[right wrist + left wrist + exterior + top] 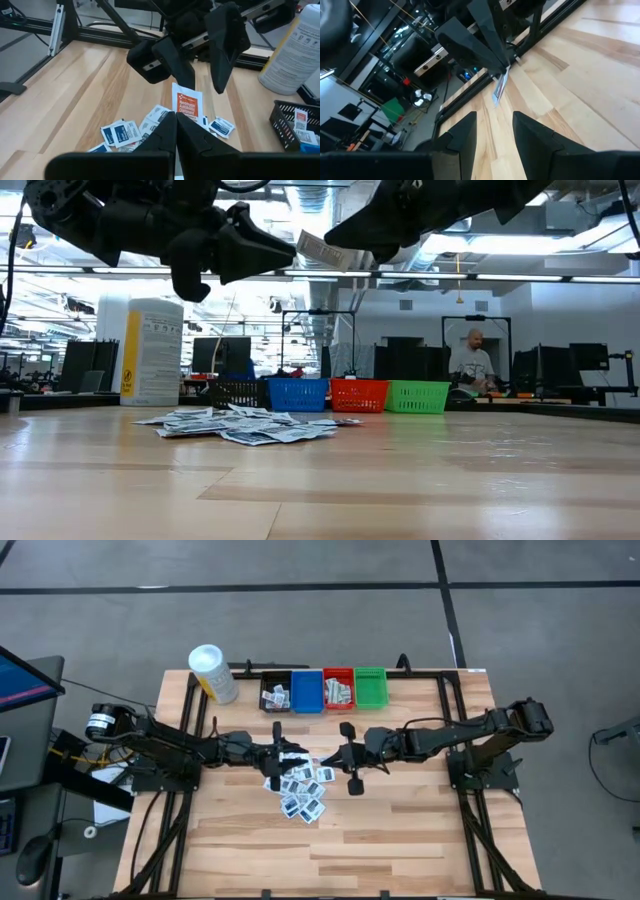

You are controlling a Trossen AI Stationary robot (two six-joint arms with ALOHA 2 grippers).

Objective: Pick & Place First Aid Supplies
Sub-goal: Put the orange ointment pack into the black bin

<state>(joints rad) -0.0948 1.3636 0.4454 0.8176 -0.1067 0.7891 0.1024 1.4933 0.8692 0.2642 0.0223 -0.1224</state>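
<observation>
A white packet with an orange label (185, 103) is up in the air over the table's middle, with my right gripper (175, 121) shut on it. My left gripper (495, 131) faces it from the table's left, open. Its two fingers (223, 46) stand short of the packet's far end, and I see no touch. In the low view the packet (320, 248) hangs between both grippers. Below lies a pile of first aid supplies (300, 787), small flat white-and-blue packets flat on the wood. My right gripper pinches the packet's near short end (181, 113) between its two shut fingers. The fingers come from the table's right, slanting slightly down. The packet stands out past the fingertips toward the left gripper, lifted clear above the pile.
Black (275, 692), blue (307, 691), red (338, 689) and green (370, 687) bins stand in a row at the far edge; the black and red ones hold packets. A white-capped yellow container (214, 673) stands at the far left. A person sits in the room beyond.
</observation>
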